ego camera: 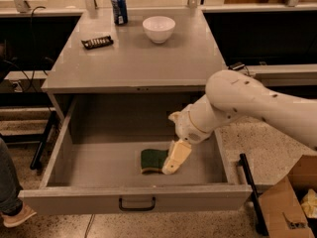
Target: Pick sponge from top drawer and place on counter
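Observation:
The top drawer (99, 157) is pulled wide open, with its grey front panel (74, 200) and dark handle (136, 204) nearest the camera. The sponge (150, 159), dark green on top with a yellow layer showing at its front edge, lies on the drawer floor near the middle front. My gripper (172, 161) reaches down into the drawer from the right on the white arm (247, 100). Its cream tip is above the sponge's right end. The counter (138, 63) is the grey top above the drawer.
On the counter stand a blue can (119, 8) at the back, a white bowl (158, 29) and a dark snack bar (97, 42). A cardboard box (285, 202) sits on the floor at right. A person's leg and shoe (11, 202) are at the left edge.

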Robot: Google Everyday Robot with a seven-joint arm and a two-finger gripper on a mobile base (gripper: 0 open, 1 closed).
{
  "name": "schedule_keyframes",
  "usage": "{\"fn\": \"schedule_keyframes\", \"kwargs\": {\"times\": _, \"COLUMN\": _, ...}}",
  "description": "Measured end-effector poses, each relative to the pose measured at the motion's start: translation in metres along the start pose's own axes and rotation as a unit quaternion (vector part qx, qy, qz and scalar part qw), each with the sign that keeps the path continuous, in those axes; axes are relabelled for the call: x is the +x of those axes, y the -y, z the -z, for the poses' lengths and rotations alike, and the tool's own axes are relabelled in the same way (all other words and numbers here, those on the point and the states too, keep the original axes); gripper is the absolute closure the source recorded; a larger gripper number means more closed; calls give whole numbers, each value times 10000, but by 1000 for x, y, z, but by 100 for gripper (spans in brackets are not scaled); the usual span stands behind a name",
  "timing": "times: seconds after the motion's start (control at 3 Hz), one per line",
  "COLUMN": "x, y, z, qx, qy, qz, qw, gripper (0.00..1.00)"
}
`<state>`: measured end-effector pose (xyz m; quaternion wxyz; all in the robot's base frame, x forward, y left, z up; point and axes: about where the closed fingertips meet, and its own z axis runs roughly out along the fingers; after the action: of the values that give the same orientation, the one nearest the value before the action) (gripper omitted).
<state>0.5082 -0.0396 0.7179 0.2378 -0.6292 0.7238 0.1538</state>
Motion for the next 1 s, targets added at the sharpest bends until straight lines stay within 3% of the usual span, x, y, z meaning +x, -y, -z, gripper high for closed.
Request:
{"fn": "schedule_keyframes", "kwargs": {"times": 0.67, "x": -4, "y": 28, "z": -66, "qx": -3, "qy": -94, "qz": 83, "qw": 9999, "gripper": 0}}
{"fn": "schedule_keyframes", "kwargs": {"times": 1.0, "x": 9, "y": 31, "z": -87, "qx": 53, "qy": -290, "qz": 42, "qw": 9996, "gripper": 0}}
